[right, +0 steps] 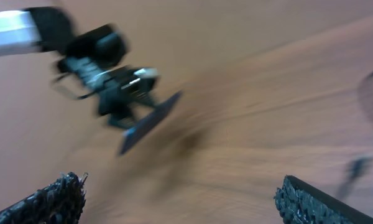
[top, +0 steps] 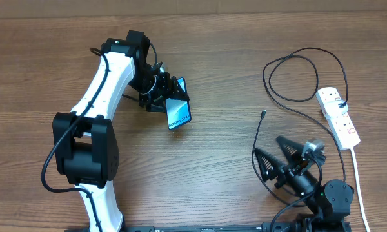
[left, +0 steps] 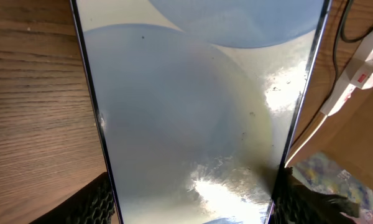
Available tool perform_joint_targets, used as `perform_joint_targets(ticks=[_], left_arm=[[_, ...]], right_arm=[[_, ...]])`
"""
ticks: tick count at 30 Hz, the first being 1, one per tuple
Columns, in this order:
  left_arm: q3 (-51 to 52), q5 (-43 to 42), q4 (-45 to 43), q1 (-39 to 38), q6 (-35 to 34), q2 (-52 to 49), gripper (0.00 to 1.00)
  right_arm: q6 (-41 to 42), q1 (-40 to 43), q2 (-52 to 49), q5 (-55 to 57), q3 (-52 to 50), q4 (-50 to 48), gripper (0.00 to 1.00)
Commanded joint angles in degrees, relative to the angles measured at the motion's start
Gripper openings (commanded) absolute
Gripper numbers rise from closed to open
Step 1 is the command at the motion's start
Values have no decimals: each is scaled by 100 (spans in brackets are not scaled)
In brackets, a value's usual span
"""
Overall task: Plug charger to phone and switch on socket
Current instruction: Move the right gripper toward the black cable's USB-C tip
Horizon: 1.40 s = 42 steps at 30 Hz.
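My left gripper [top: 162, 96] is shut on the phone [top: 178, 113] and holds it tilted above the table left of centre, its blue screen facing up. In the left wrist view the phone's screen [left: 193, 112] fills the frame between my fingers. The charger is a thin black cable [top: 290, 100] looping from the socket [top: 338, 117] at the right, with its plug tip [top: 262, 114] lying free on the table. My right gripper [top: 276, 156] is open and empty, near the front right, below the plug tip. The blurred right wrist view shows the phone [right: 150, 122] in the left gripper far off.
The socket's white cord [top: 358, 180] runs along the right edge toward the front. The socket also shows in the left wrist view [left: 360, 68]. The left arm [top: 100, 96] stretches over the table's left half.
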<state>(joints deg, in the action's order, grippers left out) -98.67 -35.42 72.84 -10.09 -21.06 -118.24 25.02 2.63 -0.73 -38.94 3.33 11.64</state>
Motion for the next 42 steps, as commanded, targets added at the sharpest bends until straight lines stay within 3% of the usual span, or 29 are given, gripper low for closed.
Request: perform_joint_targets(ticks=[1, 11, 18, 27, 32, 38, 42], left_arm=[[-157, -476, 17, 31, -37, -26, 43], [-157, -785, 20, -4, -37, -26, 43], [-157, -927, 15, -122, -39, -26, 43], [-157, -925, 2, -166, -39, -26, 43], [-157, -925, -101, -166, -138, -26, 43], [-157, -927, -199, -166, -234, -26, 43], [-157, -933, -210, -168, -234, -26, 43]], right_arm=[[675, 0, 57, -1147, 59, 70, 100], [656, -7, 55, -1816, 59, 33, 100], [455, -400, -271, -1453, 61, 153, 100], [0, -1237, -1912, 553, 282, 142, 100], [-28, -1646, -3032, 1504, 1078, 376, 100], [-258, -2411, -4225, 1880, 1937, 389, 100], [-254, -3051, -4942, 1838, 2031, -522, 100]])
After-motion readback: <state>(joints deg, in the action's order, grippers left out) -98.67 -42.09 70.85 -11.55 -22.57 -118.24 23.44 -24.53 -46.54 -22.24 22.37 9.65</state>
